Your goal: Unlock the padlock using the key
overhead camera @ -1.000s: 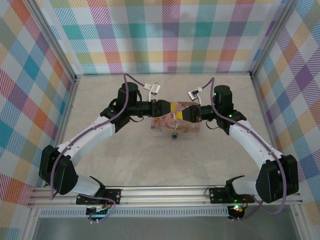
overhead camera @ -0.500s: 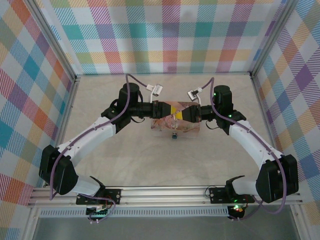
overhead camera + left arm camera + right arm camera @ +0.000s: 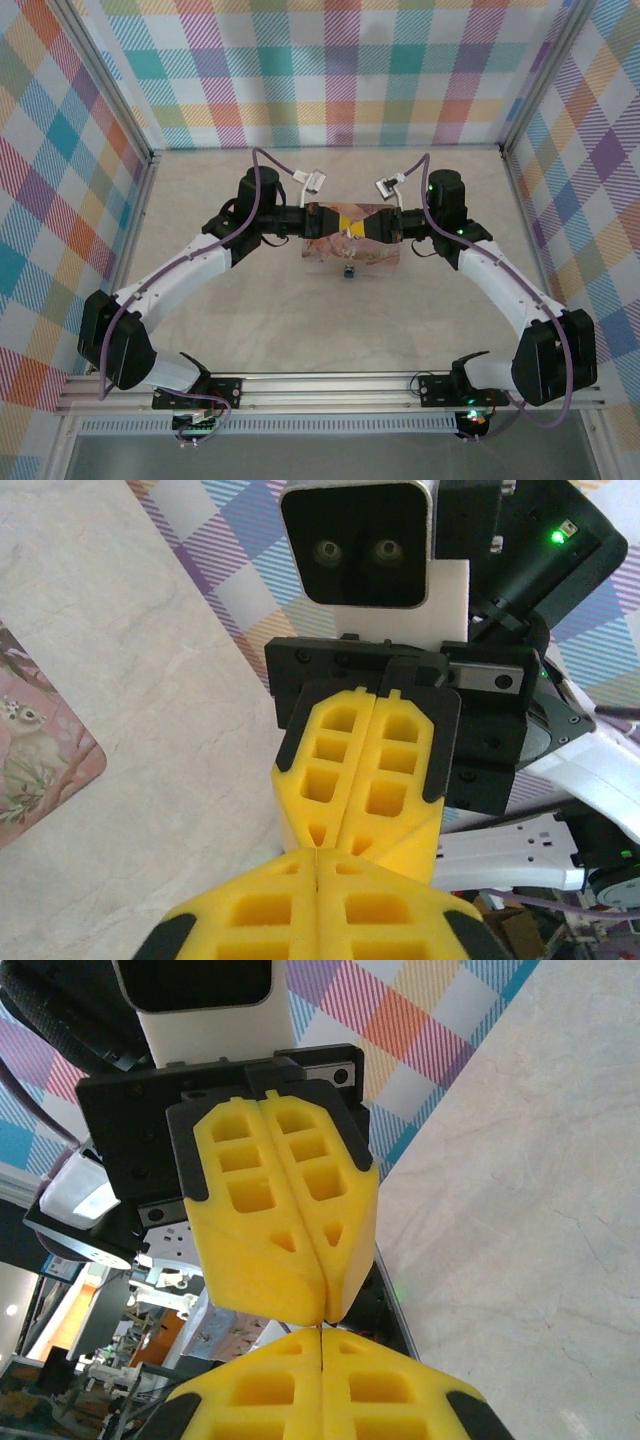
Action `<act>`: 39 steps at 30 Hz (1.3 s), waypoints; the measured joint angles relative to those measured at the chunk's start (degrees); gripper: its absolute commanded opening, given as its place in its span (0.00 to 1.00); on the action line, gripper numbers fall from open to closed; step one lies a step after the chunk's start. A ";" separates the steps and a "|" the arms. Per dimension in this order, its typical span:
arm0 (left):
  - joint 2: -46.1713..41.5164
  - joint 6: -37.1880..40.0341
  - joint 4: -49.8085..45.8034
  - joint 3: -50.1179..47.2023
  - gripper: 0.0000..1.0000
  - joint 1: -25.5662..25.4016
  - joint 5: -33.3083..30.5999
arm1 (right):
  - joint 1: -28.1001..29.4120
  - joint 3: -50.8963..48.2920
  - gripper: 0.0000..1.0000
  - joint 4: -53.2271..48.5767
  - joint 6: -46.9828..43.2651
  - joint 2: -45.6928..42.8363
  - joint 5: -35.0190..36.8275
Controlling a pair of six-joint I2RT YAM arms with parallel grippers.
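Observation:
Both yellow-fingered grippers meet tip to tip above the pink floral tin [image 3: 378, 256]. My left gripper [image 3: 343, 224] [image 3: 316, 854] is shut, and my right gripper [image 3: 359, 226] [image 3: 322, 1334] faces it, also shut. A thin grey sliver, the key [image 3: 321, 1326], bridges the small gap between the two pairs of fingertips and runs into both seams. The padlock [image 3: 349, 271], tiny and dark with a bluish spot, lies on the table just in front of the tin's near edge, below both grippers.
The tin's corner [image 3: 35, 755] lies on the pale marbled table [image 3: 300, 320]. Plaid walls close in the back and sides. Purple cables loop over both wrists.
The joined grippers have barely moved, still tip to tip. Padlock and tin have not moved.

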 measured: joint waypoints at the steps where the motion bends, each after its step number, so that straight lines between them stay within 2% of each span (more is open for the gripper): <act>1: 0.00 0.04 -0.04 0.00 0.00 0.00 -0.09 | 0.00 0.00 0.01 0.00 0.00 0.00 0.04; 5: -0.07 0.13 -0.44 0.00 0.00 -0.09 -0.85 | -0.04 -0.02 0.47 -0.17 0.61 -0.02 1.25; 10: -0.07 0.13 -2.10 0.00 0.00 -0.22 -4.00 | -0.31 -0.83 0.77 -0.74 0.46 -2.05 6.69; 12: -0.07 0.04 -2.05 -0.04 0.00 -0.22 -5.57 | -0.35 -1.03 1.00 -1.60 0.04 -3.67 10.05; 19: -0.59 -2.25 -0.17 -2.03 0.00 -0.24 -12.20 | -0.35 -1.53 1.00 -3.21 -0.07 -7.41 22.34; 22: -1.40 -3.87 1.68 -4.22 0.00 -0.24 -15.32 | -0.35 -4.72 1.00 -0.92 1.29 -8.72 28.02; 25: -1.88 -5.75 4.02 -5.97 0.00 -0.33 -18.05 | -0.35 -9.27 0.94 0.98 2.60 -11.34 33.83; 28: -2.29 -7.52 7.06 -7.54 0.00 -0.52 -20.41 | -0.35 -10.23 0.96 2.54 4.35 -12.44 35.30; 29: -2.45 -8.07 8.22 -8.04 0.00 -0.72 -21.16 | -0.35 -10.16 0.93 3.30 5.22 -12.48 35.12; 32: -2.60 -9.75 11.69 -9.03 0.00 -1.51 -22.62 | -0.31 -9.97 0.72 6.38 8.70 -11.91 32.87; 35: -2.60 -11.34 14.86 -9.27 0.00 -2.71 -23.28 | 0.44 -11.06 0.66 13.42 12.46 -10.60 30.93; 39: -2.60 -13.27 19.32 -9.55 0.00 -4.07 -23.30 | 1.46 -13.57 0.49 21.53 16.06 -8.85 28.89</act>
